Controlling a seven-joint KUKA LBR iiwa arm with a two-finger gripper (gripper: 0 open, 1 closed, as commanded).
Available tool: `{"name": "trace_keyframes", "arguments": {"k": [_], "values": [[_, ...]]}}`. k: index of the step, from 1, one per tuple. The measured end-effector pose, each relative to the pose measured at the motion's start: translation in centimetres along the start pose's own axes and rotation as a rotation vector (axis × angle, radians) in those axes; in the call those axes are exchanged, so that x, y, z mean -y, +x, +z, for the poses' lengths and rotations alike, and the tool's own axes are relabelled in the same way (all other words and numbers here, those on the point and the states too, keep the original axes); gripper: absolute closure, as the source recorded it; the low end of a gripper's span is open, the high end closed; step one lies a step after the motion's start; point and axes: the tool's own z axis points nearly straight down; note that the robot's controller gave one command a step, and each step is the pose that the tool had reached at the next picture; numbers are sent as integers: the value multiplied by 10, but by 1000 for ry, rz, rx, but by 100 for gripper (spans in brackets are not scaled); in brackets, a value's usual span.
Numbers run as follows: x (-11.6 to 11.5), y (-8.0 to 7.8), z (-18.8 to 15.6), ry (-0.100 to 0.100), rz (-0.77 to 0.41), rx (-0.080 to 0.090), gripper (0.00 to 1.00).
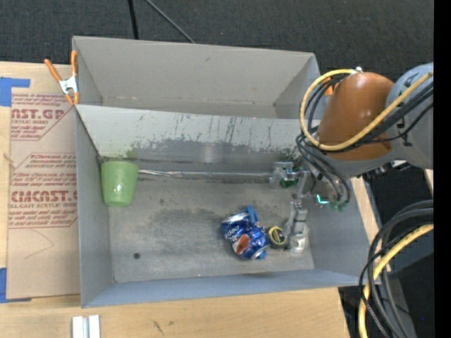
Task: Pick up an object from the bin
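Observation:
My gripper reaches down into the bin's front right part, its fingers pointing at the floor. Just left of the fingertips lies a small dark ring-shaped thing with yellow on it. Beyond that ring, further left, lies a crushed blue can with red and white markings, on its side. A light green plastic cup lies against the left wall, far from the gripper. I see nothing between the fingers.
The arm with its orange cover and looping cables hangs over the bin's right rim. The right wall stands close behind the gripper. Bare floor stretches from the can to the cup.

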Motion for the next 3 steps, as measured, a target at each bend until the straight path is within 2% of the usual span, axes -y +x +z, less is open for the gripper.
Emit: {"name": "trace_keyframes", "arguments": {"k": [1,2,3], "values": [[-31,29,94,0,-392,4,0],[-31,28,92,1,-392,7,100],[-41,15,-106,4,-428,18,100]]}}
